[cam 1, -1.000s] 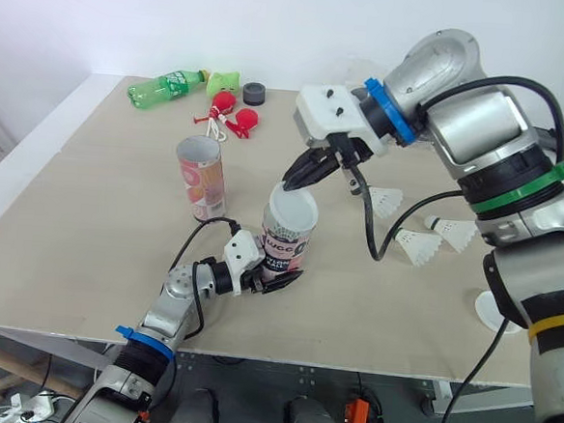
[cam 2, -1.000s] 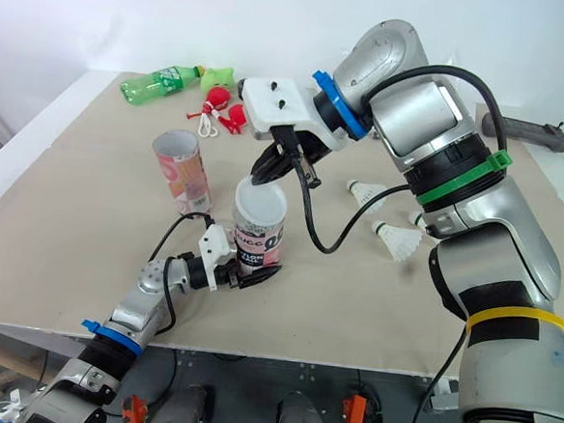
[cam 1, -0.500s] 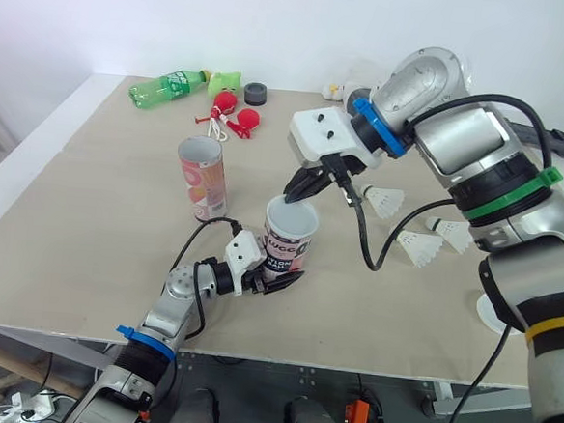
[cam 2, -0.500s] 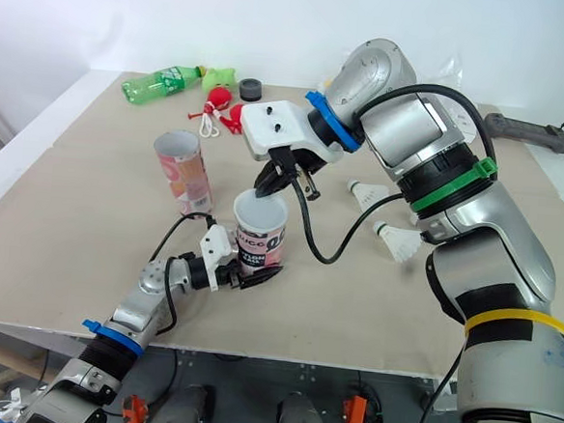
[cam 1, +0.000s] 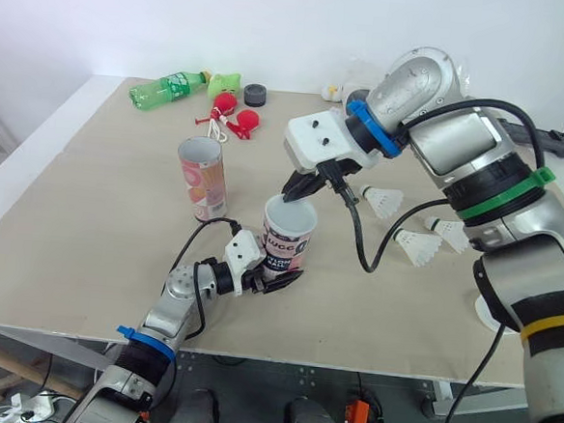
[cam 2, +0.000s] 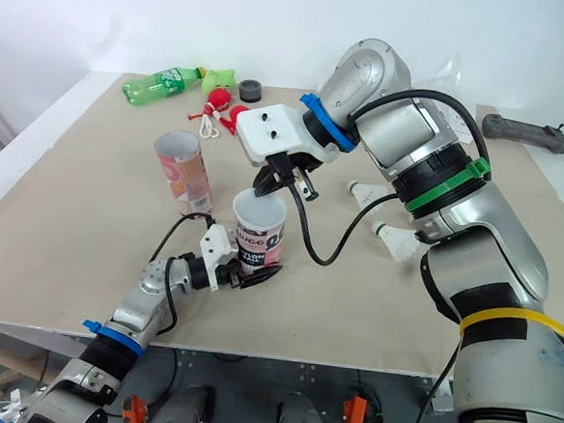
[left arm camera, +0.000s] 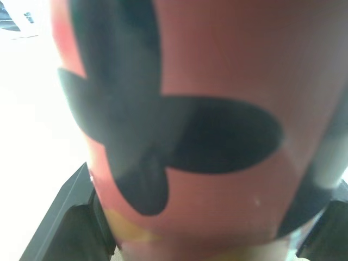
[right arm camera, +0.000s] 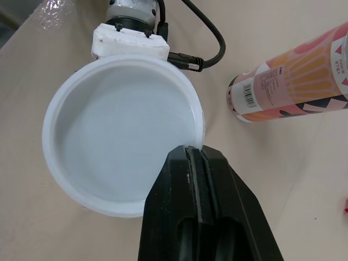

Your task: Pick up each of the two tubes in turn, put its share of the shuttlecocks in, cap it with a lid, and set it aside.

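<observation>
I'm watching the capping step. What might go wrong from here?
The right gripper presses the lid only at its rim, so it may seat crooked on the tube. The left gripper grips that tube low, so a downward push might tip it.

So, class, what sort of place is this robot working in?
Probably a robotics lab test bench: a plain board table against a white wall, with staged props laid out, such as loose shuttlecocks, a green bottle and a tube with its lid.
</observation>
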{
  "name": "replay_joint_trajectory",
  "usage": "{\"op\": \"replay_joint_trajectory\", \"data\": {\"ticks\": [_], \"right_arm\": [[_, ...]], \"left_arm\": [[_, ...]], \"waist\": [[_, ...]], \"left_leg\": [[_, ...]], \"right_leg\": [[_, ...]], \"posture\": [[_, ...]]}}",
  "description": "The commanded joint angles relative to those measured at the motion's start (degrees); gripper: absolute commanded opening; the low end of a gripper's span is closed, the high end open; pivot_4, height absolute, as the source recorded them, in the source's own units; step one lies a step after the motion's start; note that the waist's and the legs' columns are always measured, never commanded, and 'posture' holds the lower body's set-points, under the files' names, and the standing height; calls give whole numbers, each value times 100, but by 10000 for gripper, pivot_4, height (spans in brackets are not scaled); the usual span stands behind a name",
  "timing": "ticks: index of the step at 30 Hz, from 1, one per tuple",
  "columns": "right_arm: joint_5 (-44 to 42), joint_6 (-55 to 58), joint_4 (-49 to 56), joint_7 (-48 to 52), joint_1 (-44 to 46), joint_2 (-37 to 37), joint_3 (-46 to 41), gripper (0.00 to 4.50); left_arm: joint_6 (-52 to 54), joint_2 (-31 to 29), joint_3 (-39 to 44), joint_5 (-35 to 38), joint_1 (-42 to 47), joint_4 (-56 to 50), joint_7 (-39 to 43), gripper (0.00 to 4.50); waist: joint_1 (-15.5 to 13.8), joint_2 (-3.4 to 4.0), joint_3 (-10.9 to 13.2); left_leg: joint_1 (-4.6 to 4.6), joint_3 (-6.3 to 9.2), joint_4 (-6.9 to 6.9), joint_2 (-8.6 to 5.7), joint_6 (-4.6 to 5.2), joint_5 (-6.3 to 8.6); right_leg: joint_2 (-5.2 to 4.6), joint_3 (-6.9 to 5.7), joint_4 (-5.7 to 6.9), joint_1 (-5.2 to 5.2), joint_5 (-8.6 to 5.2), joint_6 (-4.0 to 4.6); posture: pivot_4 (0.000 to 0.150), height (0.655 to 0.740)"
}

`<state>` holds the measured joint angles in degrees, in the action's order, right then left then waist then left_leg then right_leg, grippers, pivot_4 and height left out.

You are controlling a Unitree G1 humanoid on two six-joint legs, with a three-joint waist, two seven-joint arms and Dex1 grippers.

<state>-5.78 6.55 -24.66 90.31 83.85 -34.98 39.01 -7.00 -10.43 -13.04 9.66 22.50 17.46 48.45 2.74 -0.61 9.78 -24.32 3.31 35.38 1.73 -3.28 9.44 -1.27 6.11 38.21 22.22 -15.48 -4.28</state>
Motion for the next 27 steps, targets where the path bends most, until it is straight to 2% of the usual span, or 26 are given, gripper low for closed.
{"op": "replay_joint_trajectory", "data": {"ticks": [1, 3, 4, 5, 6, 8, 9, 10, 11, 13, 16, 17, 20, 21, 22, 24, 27], "right_arm": [[172, -34, -59, 219, -35, 7, -56, 8335], [178, -21, -56, 219, -25, 21, -100, 15538], [178, -13, -53, 219, -17, 24, -125, 21547], [173, 5, -53, 219, -6, 35, -163, 22950], [166, 23, -51, 219, 3, 41, -194, 29007], [164, 44, -62, 219, 27, 55, -253, 33777], [178, 54, -98, 219, 63, 84, -332, 38413], [190, 67, -136, 219, 112, 111, -415, 39800], [198, 79, -173, 219, 164, 135, -489, 43638], [205, 122, -244, 219, 280, 193, -655, 43638], [-127, 370, -85, 219, 420, 180, -845, 36746], [-246, 443, 10, 219, 414, 135, -817, 31617], [-614, 646, 345, 219, 330, -27, -658, 20062], [-735, 720, 462, 219, 295, -66, -629, 14107], [-852, 798, 586, 219, 259, -122, -572, 12184], [-948, 855, 781, 219, 166, -228, -433, 687], [-1001, 891, 989, 219, 21, -366, -208, 687]], "left_arm": [[71, -72, -84, -172, -112, 214, 2, 31482], [63, -71, -87, -171, -108, 224, 1, 31482], [59, -70, -89, -172, -106, 227, 0, 31482], [57, -70, -90, -171, -104, 230, 2, 31482], [53, -70, -89, -170, -102, 235, 3, 31482], [48, -71, -87, -169, -95, 243, 7, 31482], [49, -71, -86, -167, -88, 246, 12, 31482], [48, -72, -88, -168, -82, 249, 16, 31482], [48, -74, -89, -168, -78, 251, 21, 31482], [51, -83, -88, -165, -77, 247, 33, 31482], [61, -96, -87, -164, -70, 239, 55, 31482], [61, -96, -86, -167, -69, 241, 59, 31482], [65, -93, -81, -175, -68, 237, 66, 31482], [67, -92, -81, -176, -68, 233, 66, 31482], [69, -91, -80, -176, -69, 230, 66, 31482], [66, -88, -79, -180, -62, 241, 65, 31482], [65, -84, -77, -181, -58, 246, 56, 31482]], "waist": [[0, 0, 0], [-1, 0, -1], [-1, -1, -1], [-2, 0, -1], [-2, 0, -1], [-5, -1, -1], [-5, -1, -1], [-4, -1, -1], [-3, -1, -1], [-1, 0, 0], [-2, 0, 1], [-2, 0, 1], [-6, -1, 1], [-6, -1, 1], [-5, -1, 1], [-4, -1, 1], [-2, -1, 1]], "left_leg": [[0, 0, 0, 0, 0, 0], [-1, -1, 0, -1, 0, -1], [0, -1, 0, -1, 0, 0], [0, -1, 0, -1, 0, 0], [-1, -1, -1, -2, 0, 0], [-1, 0, -2, -2, 0, 0], [-1, 0, -3, -3, 0, 0], [-1, 0, -3, -3, 0, 0], [-1, 0, -3, -3, 0, 0], [-1, -1, -3, -2, 0, 0], [-2, -1, -3, -2, 0, 0], [-9, 0, -4, -2, 0, 0], [-10, 3, -6, -3, -1, 0], [-11, 3, -6, -4, -1, 1], [-13, 3, -6, -4, -1, 1], [-13, 3, -6, -4, -1, 0], [-12, 4, -5, -3, -1, 0]], "right_leg": [[0, 0, 0, 0, 1, 0], [-1, 0, 0, 1, 1, -1], [-1, 0, 0, -1, -1, 0], [-1, 0, 0, -1, -1, 0], [-2, 1, 0, -1, -2, 1], [-2, 1, 0, -1, -3, 2], [-2, 1, 0, -2, -3, 2], [-2, 1, -1, -2, -3, 2], [-2, 1, 0, -1, -3, 1], [-1, 0, 0, 2, -2, 1], [-1, 0, 0, 4, -3, 1], [-1, 0, 0, 9, -2, 2], [-2, 0, -1, 8, -4, 5], [-2, 0, -1, 7, -4, 6], [-3, 1, -1, 9, -5, 5], [-2, 0, -1, 9, -5, 5], [-1, -1, -1, 9, -7, 1]], "posture": [[1500, 7400], [1500, 7400], [1500, 7400], [1500, 7400], [1500, 7400], [1500, 7400], [1500, 7400], [1500, 7400], [1500, 7400], [1500, 7400], [1500, 7400], [1500, 7400], [1500, 7400], [1500, 7400], [1500, 7400], [1500, 7400], [1500, 7400]]}}
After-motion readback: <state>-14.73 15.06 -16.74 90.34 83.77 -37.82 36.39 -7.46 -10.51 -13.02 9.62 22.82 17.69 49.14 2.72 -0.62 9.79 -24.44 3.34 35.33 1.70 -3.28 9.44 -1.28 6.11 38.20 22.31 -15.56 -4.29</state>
